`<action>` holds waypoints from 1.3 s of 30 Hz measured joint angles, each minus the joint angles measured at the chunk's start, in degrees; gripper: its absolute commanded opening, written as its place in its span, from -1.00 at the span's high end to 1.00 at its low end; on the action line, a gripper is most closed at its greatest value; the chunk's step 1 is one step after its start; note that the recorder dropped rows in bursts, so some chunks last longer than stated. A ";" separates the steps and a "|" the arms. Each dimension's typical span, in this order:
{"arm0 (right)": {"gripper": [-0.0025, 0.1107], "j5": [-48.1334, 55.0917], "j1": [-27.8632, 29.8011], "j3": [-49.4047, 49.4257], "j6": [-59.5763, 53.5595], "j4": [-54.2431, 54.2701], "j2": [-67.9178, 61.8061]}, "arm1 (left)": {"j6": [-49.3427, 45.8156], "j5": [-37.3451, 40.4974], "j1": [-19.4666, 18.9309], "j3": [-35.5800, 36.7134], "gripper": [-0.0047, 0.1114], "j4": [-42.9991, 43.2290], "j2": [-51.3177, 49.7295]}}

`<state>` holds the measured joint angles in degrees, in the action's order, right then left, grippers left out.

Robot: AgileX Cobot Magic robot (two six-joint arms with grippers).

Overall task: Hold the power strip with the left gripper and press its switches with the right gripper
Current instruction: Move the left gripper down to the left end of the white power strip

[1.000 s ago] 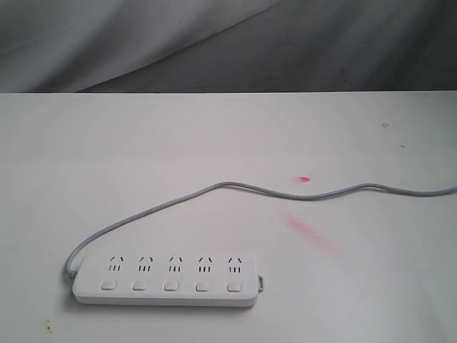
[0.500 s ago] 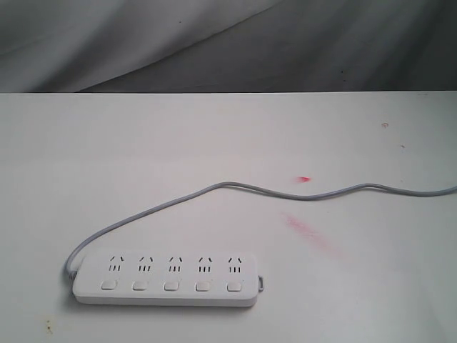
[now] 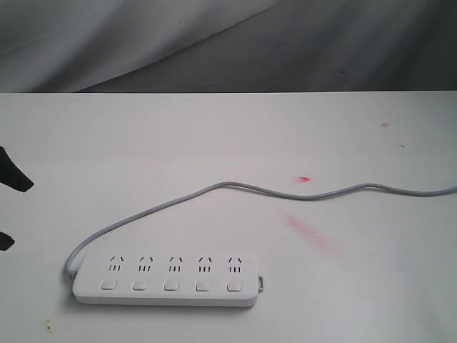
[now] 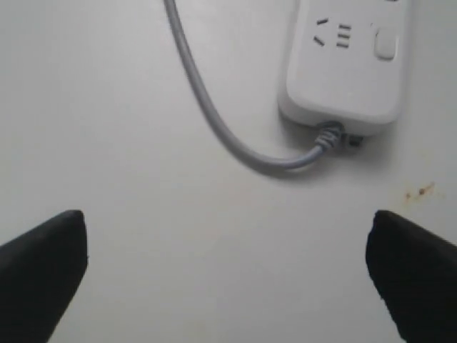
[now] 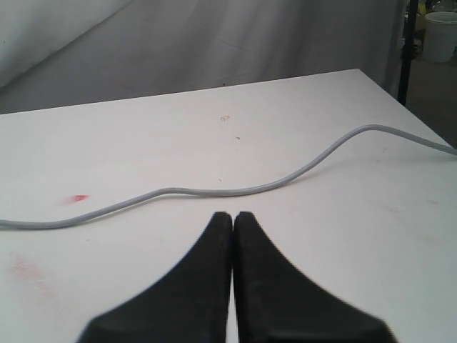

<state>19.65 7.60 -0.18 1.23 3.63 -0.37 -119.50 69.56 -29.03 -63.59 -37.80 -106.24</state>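
Plastic, hard and smooth, is what the power strip looks to be made of. In the exterior view it lies flat near the front of the white table, sockets up. Its five switches run along the near edge, and its grey cord loops away from the left end toward the right. I judge it light and rigid, so it would likely skate on the slick tabletop when a switch is pushed. The left gripper shows only as two black tips at the left edge, well apart from the strip. The right arm is not seen here.

From the left wrist view, the left gripper is spread wide over bare table with nothing between its fingers. The cord end of the power strip lies ahead of it, along with the nearest switch. A sound hold would pinch the body across its long edges near this end. That leaves the cord's flexible joint alone and the buttons uncovered.

From the right wrist view, the right gripper has its fingers pressed together into one blunt tip, which suits poking a small button. Only the cord crosses the table ahead of it. The strip itself is out of this view.
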 measured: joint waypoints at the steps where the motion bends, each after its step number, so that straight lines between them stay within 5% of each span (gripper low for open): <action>1: 0.96 0.00 0.00 0.00 0.00 0.00 0.00 | 0.00 0.00 -0.01 1.16 -0.88 -0.84 0.27; 12: 0.96 0.00 0.00 0.00 0.00 0.00 0.00 | 5.68 0.13 0.37 5.87 -0.88 -5.08 0.77; 18: 0.96 0.00 0.00 0.00 0.00 0.00 0.00 | 0.26 0.13 0.62 5.87 -0.88 -5.43 0.77; 25: 0.96 0.00 0.00 0.00 0.00 0.00 0.00 | 0.04 0.13 10.96 5.87 -0.88 5.16 0.77; 39: 0.96 0.00 0.00 0.00 0.00 0.00 0.00 | -0.08 -0.89 13.06 9.98 -0.88 0.14 -0.65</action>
<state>19.65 7.60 -0.18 1.23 3.63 -0.37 -119.59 68.67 -15.97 -53.60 -37.66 -106.90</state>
